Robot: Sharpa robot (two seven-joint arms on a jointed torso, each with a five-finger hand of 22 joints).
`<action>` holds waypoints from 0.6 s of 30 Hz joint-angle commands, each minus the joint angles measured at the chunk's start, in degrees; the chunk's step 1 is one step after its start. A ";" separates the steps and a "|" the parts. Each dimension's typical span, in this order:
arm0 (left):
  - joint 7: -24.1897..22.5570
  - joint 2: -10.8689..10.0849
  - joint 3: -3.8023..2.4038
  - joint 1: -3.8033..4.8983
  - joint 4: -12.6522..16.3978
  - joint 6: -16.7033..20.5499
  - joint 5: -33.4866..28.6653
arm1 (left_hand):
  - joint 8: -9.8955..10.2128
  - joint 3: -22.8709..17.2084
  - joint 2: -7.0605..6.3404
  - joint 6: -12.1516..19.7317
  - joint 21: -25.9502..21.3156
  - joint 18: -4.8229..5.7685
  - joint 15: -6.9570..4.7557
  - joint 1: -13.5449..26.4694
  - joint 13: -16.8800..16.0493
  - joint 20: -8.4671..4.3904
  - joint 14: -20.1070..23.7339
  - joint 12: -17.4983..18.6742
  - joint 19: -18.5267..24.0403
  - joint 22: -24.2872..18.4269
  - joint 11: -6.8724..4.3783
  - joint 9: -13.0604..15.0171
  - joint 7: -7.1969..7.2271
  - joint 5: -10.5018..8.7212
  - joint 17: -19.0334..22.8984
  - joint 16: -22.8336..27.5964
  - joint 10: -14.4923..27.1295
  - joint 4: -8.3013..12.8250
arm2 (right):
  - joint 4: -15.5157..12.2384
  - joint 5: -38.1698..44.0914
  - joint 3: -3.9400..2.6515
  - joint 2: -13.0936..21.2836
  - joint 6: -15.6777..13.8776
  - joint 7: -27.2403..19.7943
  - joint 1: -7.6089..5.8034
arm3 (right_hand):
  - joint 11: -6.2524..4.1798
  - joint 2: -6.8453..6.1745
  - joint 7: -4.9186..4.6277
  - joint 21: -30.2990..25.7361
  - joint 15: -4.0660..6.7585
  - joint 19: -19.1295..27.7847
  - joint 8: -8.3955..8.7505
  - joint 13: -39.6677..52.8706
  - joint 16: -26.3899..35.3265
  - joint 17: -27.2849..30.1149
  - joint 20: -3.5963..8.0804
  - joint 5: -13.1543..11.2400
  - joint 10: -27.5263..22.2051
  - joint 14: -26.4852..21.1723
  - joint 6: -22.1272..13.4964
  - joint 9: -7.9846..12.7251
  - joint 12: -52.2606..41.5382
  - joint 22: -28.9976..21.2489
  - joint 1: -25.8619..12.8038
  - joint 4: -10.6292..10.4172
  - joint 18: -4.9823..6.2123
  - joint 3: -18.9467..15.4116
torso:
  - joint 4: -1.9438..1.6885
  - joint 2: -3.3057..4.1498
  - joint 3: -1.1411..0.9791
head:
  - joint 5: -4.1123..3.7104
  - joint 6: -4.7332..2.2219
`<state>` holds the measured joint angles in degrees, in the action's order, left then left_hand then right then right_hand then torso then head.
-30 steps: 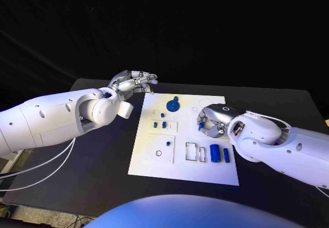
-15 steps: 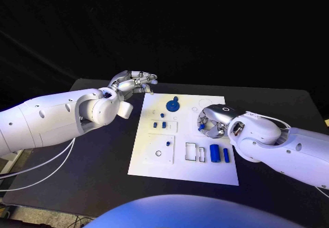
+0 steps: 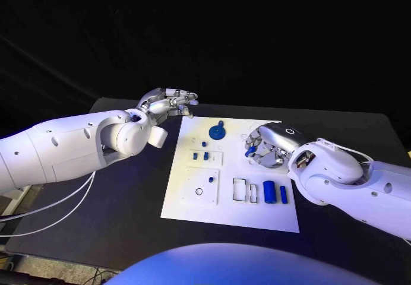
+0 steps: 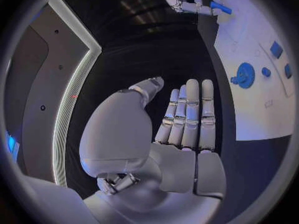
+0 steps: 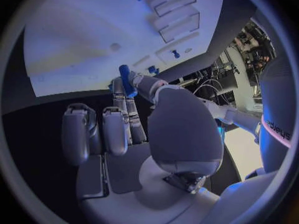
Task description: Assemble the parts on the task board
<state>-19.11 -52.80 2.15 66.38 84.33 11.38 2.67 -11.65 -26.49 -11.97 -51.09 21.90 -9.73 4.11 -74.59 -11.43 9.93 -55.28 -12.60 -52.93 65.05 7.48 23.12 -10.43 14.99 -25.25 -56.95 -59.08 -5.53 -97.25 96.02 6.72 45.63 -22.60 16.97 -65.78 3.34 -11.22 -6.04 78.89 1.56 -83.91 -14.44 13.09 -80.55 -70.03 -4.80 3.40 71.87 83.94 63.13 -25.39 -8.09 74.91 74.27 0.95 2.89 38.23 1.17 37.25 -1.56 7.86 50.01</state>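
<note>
Black table (image 3: 128,214), dark room behind. Head view: white task board (image 3: 193,205) mid-frame; right hand (image 3: 267,147) at its right edge, lifted slightly toward the upper right versus a second ago, pinching a small blue part (image 3: 251,152) — likely carrying it to a socket. Left hand (image 3: 167,102) upper left, unmoved, fingers together, holding nothing.

Left wrist view: fingers (image 4: 187,114) straight, empty; blue knob (image 4: 244,75) on the board.

Right wrist view: blue part (image 5: 127,79) held between thumb and fingertip, above the board — not yet seated.
</note>
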 commanded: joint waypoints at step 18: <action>-0.32 0.84 -0.06 -0.01 -0.15 -1.22 0.19 | -0.34 -0.05 0.41 0.18 -0.34 -0.61 -0.24 -0.17 0.08 0.10 0.26 -0.26 -0.36 -0.10 0.02 -0.09 0.06 -0.36 0.11 0.27 0.48 0.29 | -5.53 -1.88 0.46 -8.91 2.30 -4.25 2.78 | -0.60 1.37 -0.56 -0.43 -0.02 -1.46 -0.03 0.45 -0.16 0.29 0.33 0.47 0.45 1.94 -1.15 -1.75 0.88 11.90 0.98 0.68 -0.48 0.80 | 0.02 0.05 0.06 | 1.30 -0.01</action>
<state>-19.07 -52.07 2.15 66.38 84.09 11.18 2.69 -11.64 -26.49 -11.97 -51.09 21.90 -9.73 4.11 -74.59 -11.43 9.93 -55.28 -12.60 -52.93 64.99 7.48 23.12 -10.42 14.99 -25.21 -56.95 -59.08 -5.53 -103.19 93.11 7.13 37.18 -22.17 14.91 -63.41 3.35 -11.22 -6.64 78.81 1.55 -83.90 -14.38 13.44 -80.55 -69.80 -4.80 3.68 71.88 83.94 62.30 -27.08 -7.45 74.95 74.29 1.59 2.90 38.84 1.21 37.24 -1.49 9.08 50.01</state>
